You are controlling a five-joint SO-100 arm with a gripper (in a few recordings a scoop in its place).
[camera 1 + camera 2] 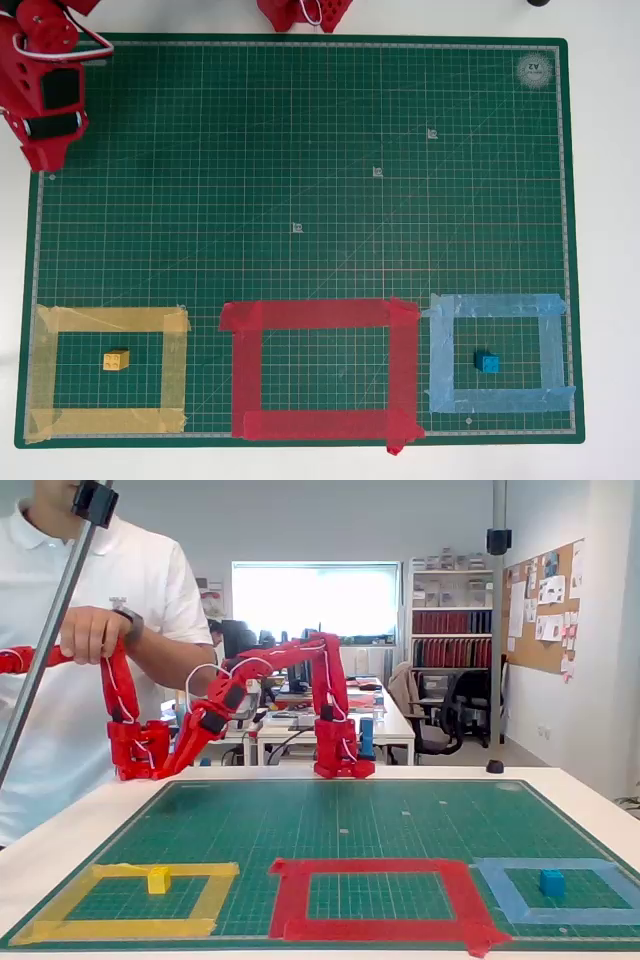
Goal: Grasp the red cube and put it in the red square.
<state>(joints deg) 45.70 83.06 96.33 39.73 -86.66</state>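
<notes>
The red square (245, 370) is a large outline of wide red tape at the middle of the mat's near edge, with nothing inside it; in the fixed view the red square (290, 895) lies front and centre. The red cube is hidden or out of view. My red gripper (45, 158) hangs at the mat's far left corner in the overhead view, pointing down past the mat's edge. In the fixed view the gripper (170, 763) sits low at the back left, far from the red square. Its jaws blend into the red arm, so their state is unclear.
A yellow cube (116, 360) sits inside the yellow tape outline (110, 320) on the left. A blue cube (487, 363) sits inside the light-blue tape outline (495, 305) on the right. The green cutting mat (300, 150) is bare between them. A person (60, 680) stands behind the table's left.
</notes>
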